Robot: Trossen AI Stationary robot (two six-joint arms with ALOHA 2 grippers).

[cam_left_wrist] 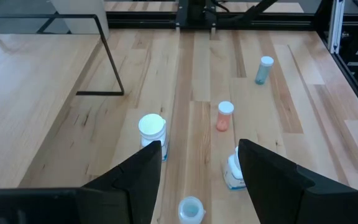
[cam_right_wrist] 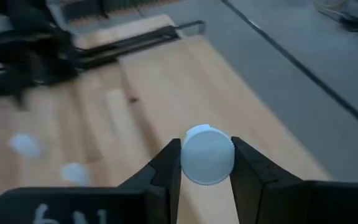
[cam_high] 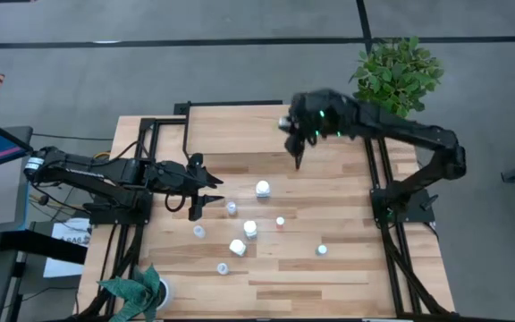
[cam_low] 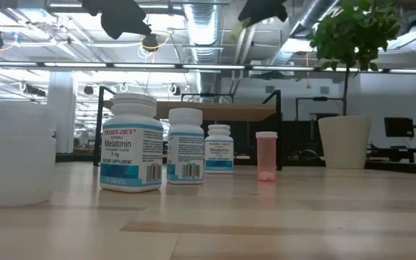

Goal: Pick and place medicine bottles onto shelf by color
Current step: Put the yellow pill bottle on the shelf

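Several small medicine bottles (cam_high: 250, 228) stand on their bases on the plank table, among them a reddish one (cam_left_wrist: 225, 116) and a bluish one (cam_left_wrist: 264, 70). The low view shows three white labelled bottles (cam_low: 130, 144) and the reddish one (cam_low: 266, 155). The shelf (cam_low: 215, 111), a light-wood board on black legs, stands at the far side. My right gripper (cam_high: 298, 157) is above the far middle of the table, shut on a small whitish-blue bottle (cam_right_wrist: 207, 154). My left gripper (cam_left_wrist: 201, 155) is open over the left bottles and touches nothing. My right gripper pinches the bottle between its two fingers, one on each side of its round top (cam_right_wrist: 207, 154). The fingers slant down from above. The bottle is lifted clear of the table; its body is hidden below the round top.
A green plant in a white pot (cam_low: 345, 141) stands at the far right corner; another plant (cam_high: 137, 291) is at the near left corner. Black frame rails (cam_high: 392, 206) run along both table sides. Bare wood lies at the near right.
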